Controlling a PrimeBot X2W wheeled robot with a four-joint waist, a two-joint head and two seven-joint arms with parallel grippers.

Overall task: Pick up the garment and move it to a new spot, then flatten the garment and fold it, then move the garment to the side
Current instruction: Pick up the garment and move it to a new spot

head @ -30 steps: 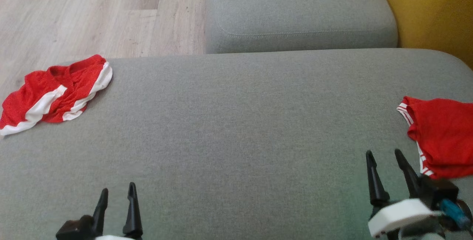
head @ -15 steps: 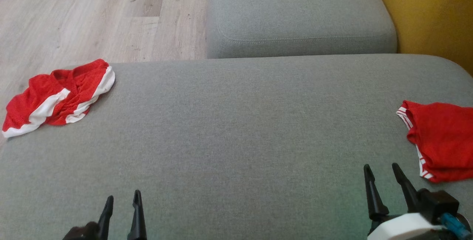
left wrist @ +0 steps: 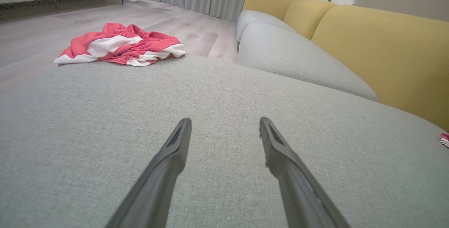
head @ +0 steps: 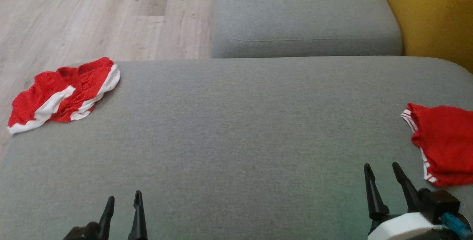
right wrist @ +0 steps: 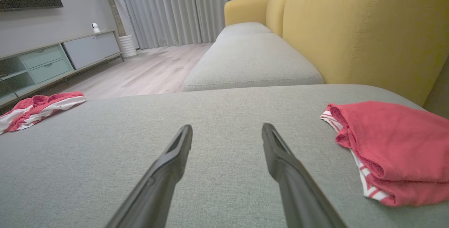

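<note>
A wide grey seat cushion (head: 236, 129) of a sofa spreads out under and ahead of both pincers, with a second grey cushion (head: 303, 7) beyond it. A yellow backrest (head: 436, 11) rises far ahead and to the right of the right pincer, and pale wooden floor (head: 92, 11) lies far ahead of the left one.

Two red garments rest on the near cushion, well apart. A red top (head: 443, 144) with thin white stripes at its edge lies just to the right of the right pincer (head: 381, 166) and a little ahead of it, not touching. It looks doubled over into a compact stack. A pair of red shorts (head: 63, 94) with broad white bands lies crumpled far ahead and to the left of the left pincer (head: 124, 195), at the cushion's edge.

Both pincers hover low over bare cushion, fingers spread fully apart and holding nothing.

By its look, the striped top is already folded and set aside. The shorts look untouched, so picking them up, moving, flattening, folding and setting aside all appear to be left.
</note>
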